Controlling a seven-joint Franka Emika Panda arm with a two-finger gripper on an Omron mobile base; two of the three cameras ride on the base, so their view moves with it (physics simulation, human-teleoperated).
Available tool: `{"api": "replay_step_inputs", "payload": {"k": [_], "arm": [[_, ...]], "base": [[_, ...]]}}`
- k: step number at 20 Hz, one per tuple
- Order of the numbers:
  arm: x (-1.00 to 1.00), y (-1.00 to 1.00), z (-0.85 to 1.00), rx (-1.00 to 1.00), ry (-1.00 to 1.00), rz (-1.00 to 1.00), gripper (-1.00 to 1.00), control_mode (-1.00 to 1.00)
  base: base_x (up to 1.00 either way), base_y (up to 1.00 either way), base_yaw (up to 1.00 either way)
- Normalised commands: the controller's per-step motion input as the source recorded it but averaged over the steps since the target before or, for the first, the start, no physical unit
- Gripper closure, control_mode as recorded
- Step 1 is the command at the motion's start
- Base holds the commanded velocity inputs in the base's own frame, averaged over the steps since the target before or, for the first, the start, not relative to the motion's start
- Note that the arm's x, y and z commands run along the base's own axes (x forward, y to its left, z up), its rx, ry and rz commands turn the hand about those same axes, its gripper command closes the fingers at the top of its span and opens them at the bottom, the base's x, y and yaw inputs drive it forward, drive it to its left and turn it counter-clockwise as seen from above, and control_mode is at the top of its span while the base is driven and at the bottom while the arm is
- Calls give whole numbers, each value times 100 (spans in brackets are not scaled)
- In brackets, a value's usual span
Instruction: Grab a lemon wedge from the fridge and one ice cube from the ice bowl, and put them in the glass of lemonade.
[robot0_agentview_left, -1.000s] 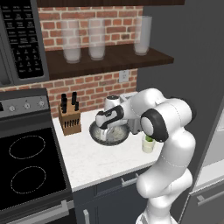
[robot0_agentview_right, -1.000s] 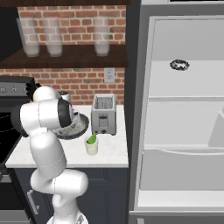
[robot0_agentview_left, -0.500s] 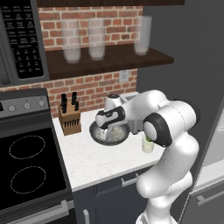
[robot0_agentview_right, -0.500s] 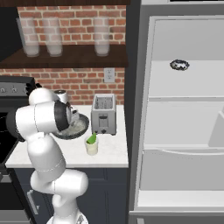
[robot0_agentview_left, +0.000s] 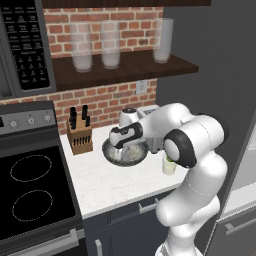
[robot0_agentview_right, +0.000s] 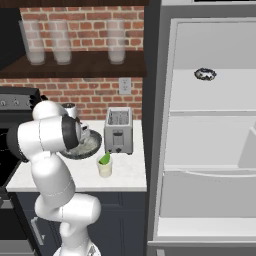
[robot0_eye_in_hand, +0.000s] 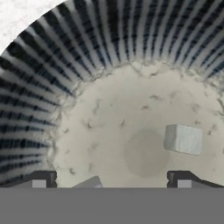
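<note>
Since the earlier frames, the arm had swung left and down, and its pincer (robot0_eye_in_hand: 111, 178) had come low over the ice bowl (robot0_agentview_left: 111, 154), jaws spread wide and holding nothing. From left to right along the white speckled tabletop (robot0_agentview_left: 107, 187) stood a wooden knife block (robot0_agentview_left: 80, 137), the ice bowl, a boxy metal toaster (robot0_agentview_right: 118, 131) and the glass of lemonade (robot0_agentview_right: 104, 166). The ice bowl was wide, shallow and dark grey; in the hand view its wall was ribbed with dark radial flutes around a pale, mottled floor. One ice cube (robot0_eye_in_hand: 183, 139), a whitish block with softened edges, lay on that floor to the right of centre, and a second pale piece (robot0_eye_in_hand: 89, 183) showed at the bottom edge beside the left fingertip. The glass was a short clear tumbler of pale drink just right of the bowl, with the lemon wedge (robot0_agentview_right: 105, 159), small and yellow-green, leaning at its rim. At far right the fridge (robot0_agentview_right: 210, 130) stood open, with white shelves, and a small dark ring (robot0_agentview_right: 205, 74) lay on its upper shelf.
</note>
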Motion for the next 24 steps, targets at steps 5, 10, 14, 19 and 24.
{"api": "replay_step_inputs", "payload": {"k": [5,10,14,19,24], "arm": [[-3,0,-12,0,1,0,-100,-100],[-13,-2,-5,0,3,0,-100,-100],[-20,-11,0,0,13,0,-100,-100],[-12,-7,0,0,8,0,-100,-100],[-2,0,0,0,0,0,-100,-100]], "base": [[0,0,0],[0,0,0],[0,0,0],[0,0,0],[0,0,0]]}}
